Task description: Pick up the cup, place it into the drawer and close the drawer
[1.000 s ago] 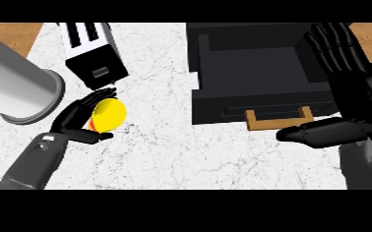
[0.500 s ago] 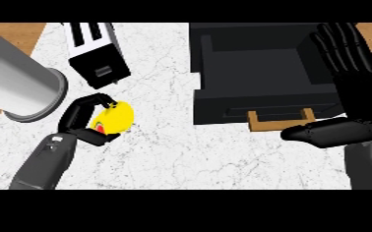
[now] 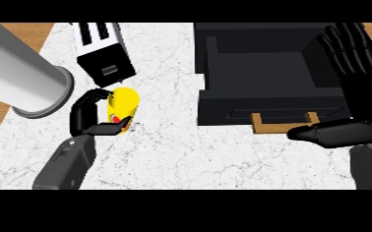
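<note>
The yellow cup point(image 3: 122, 104) sits at the left of a white marbled counter point(image 3: 181, 147), its long axis running up and down the head view, slightly tilted; which end is the mouth cannot be told. A red mark shows near its lower end. The left hand point(image 3: 91, 120) is curled round the cup, fingers arched over its left side and thumb pinching under the lower end, with the grey forearm point(image 3: 65, 164) coming in from below. Just above the cup lies a black-and-white toaster point(image 3: 105, 51), and to the left a large grey cylinder point(image 3: 33, 81) stands upright. Wood flooring shows at the counter's upper left. Well apart to the right stands the open black drawer point(image 3: 269, 69), its inside bare, with a wooden handle point(image 3: 283, 123) at its front. The right hand point(image 3: 349, 78) rests at the right edge beside the drawer, fingers straight and spread upward.
</note>
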Available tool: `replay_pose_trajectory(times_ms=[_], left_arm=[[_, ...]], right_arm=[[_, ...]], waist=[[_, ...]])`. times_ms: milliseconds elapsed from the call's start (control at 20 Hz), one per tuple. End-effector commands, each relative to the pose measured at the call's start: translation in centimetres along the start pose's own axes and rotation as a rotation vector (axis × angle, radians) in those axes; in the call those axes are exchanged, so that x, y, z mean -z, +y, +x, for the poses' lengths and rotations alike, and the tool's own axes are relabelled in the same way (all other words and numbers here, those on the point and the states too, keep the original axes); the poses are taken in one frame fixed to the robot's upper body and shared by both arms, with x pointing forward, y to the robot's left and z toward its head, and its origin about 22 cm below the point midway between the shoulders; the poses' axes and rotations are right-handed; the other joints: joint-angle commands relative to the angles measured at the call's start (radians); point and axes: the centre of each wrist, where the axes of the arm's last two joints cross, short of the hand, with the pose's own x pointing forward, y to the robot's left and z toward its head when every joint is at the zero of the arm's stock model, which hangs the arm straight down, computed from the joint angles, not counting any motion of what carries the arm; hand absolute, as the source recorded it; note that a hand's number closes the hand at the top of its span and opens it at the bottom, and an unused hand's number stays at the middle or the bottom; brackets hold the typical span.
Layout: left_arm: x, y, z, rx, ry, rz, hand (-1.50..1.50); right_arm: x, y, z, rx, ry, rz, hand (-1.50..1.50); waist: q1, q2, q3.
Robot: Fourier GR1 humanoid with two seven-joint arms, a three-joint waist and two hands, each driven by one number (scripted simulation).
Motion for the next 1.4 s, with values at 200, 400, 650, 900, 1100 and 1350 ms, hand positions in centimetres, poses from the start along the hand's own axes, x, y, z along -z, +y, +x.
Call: replay_pose_trajectory(times_ms=[200, 400, 650, 900, 1100, 1350], left_arm=[[4.2, -5.7, 1.6, -0.116, -0.151, -0.167, 1.50], [8.6, -10.6, 4.8, -0.145, -0.179, -0.232, 1.50], [13.4, -14.9, 9.8, -0.147, -0.160, -0.344, 1.50], [16.2, -21.1, 15.4, -0.132, -0.152, -0.354, 1.50], [17.8, -24.9, 19.8, -0.096, -0.163, -0.373, 1.50], [19.4, -28.0, 21.5, 0.006, -0.078, -0.341, 1.50]], right_arm=[[-1.0, -0.1, -0.2, -0.019, 0.027, 0.005, -1.50], [-0.9, 0.5, -0.4, -0.028, 0.015, -0.039, -1.50], [0.4, -0.6, -0.5, -0.045, 0.022, -0.021, -1.50], [-1.2, 0.0, -1.2, -0.030, 0.026, -0.036, -1.50], [0.1, -0.9, -0.5, -0.045, 0.010, -0.033, -1.50], [-1.5, -0.8, -2.2, -0.028, 0.017, -0.019, -1.50]], waist=[[0.018, -0.011, 0.002], [0.027, -0.015, 0.003], [0.025, -0.011, 0.002], [0.013, -0.011, 0.002], [0.006, -0.009, 0.002], [-0.010, -0.003, 0.003]])
